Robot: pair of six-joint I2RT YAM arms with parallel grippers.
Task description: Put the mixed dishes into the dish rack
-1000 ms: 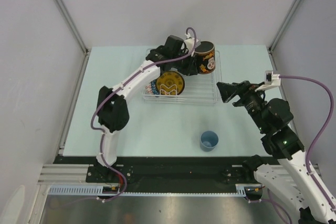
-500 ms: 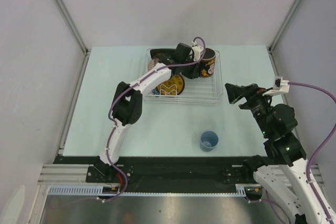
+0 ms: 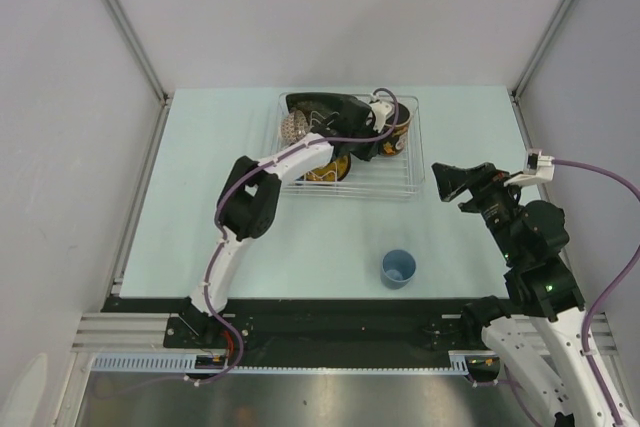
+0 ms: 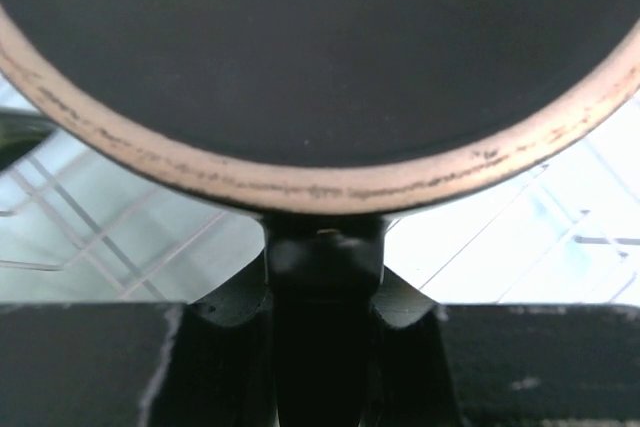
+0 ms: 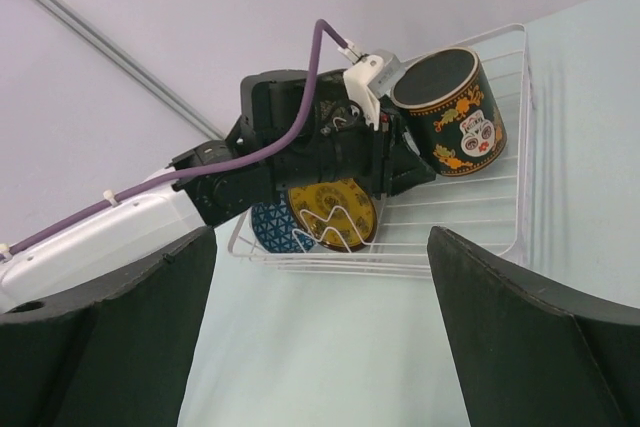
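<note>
Where the left arm reaches in, the black mug (image 5: 455, 112) lies tipped over at the far right end of the dish rack (image 5: 521, 147). Bright flowers and a little skull are painted on its side. Its round dark bottom, ringed in tan, faces the left gripper (image 4: 320, 269). From the left wrist, that gripper's fingers (image 4: 232, 299) look pulled in close on both sides of the mug's dark handle, holding it. I cannot tell if the mug rests on the wires or hangs just above them.

Closer to the front of the rack, the yellow dark-rimmed saucer (image 5: 335, 212) stands on its edge between the white wires. The blue mosaic bowl (image 5: 268, 227) peeks out right beside it, partly hidden by the saucer. The beige patterned bowl (image 3: 293, 128) sits at the left end of the rack, farther back.

Out on the pale table (image 3: 220, 197), the small light-blue cup (image 3: 398, 268) stands upright, well apart from the rack and nearer the arm bases.

The right gripper (image 3: 443, 182) hangs just past the right side of the rack. It points toward the rack with its fingers spread wide.
</note>
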